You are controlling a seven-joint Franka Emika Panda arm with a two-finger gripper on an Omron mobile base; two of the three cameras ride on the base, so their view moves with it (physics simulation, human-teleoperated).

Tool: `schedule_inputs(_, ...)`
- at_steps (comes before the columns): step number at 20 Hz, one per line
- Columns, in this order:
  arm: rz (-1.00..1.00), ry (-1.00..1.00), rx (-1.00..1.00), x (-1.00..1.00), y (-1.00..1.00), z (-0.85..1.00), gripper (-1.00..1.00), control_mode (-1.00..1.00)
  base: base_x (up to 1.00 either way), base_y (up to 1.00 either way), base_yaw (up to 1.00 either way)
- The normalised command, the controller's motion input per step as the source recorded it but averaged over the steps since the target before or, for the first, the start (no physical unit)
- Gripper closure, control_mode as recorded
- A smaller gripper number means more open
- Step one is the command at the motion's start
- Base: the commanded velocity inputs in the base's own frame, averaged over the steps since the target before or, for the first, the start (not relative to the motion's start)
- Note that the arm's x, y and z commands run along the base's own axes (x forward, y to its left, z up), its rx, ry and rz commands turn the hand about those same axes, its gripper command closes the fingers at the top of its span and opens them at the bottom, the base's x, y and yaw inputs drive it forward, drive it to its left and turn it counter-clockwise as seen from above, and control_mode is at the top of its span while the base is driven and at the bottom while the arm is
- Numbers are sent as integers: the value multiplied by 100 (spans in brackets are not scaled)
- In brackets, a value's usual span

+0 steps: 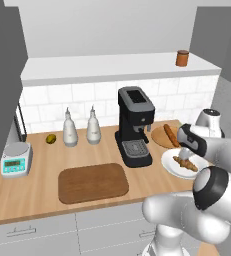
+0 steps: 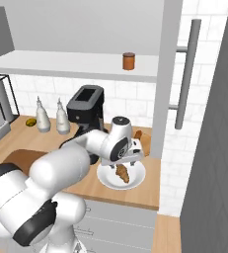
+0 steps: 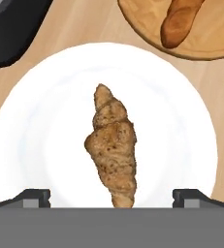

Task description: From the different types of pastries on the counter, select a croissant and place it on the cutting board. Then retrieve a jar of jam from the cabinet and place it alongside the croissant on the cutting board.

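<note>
One gripper (image 3: 111,196) spread wide over croissant (image 3: 113,150) on white plate (image 3: 40,121), tan counter (image 1: 37,192), cutting board (image 1: 92,182) bare, jam jar (image 1: 182,58) on shelf (image 1: 112,65)

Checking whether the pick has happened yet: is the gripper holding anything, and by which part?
Nothing is held. The gripper hangs open above the croissant, which lies on the white plate; the jaws stand wide to either side of it, not touching.
</note>
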Motion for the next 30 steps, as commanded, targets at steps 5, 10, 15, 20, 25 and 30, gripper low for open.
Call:
schedule_inputs(5,2,5,0,0,-6,-14,-100,-100,0,0,0)
schedule_inputs(10,0,5,0,0,0,-18,-100,-100,0,0,0)
schedule_inputs(15,1,1,-1,-1,0,-26,-100,-100,0,0,0)
schedule_inputs(20,0,1,0,0,0,-23,-100,-100,0,0,0)
schedule_inputs(25,0,1,0,0,0,-23,100,-100,0,0,0)
schedule_inputs(30,0,1,-1,0,0,-23,100,-100,0,0,0)
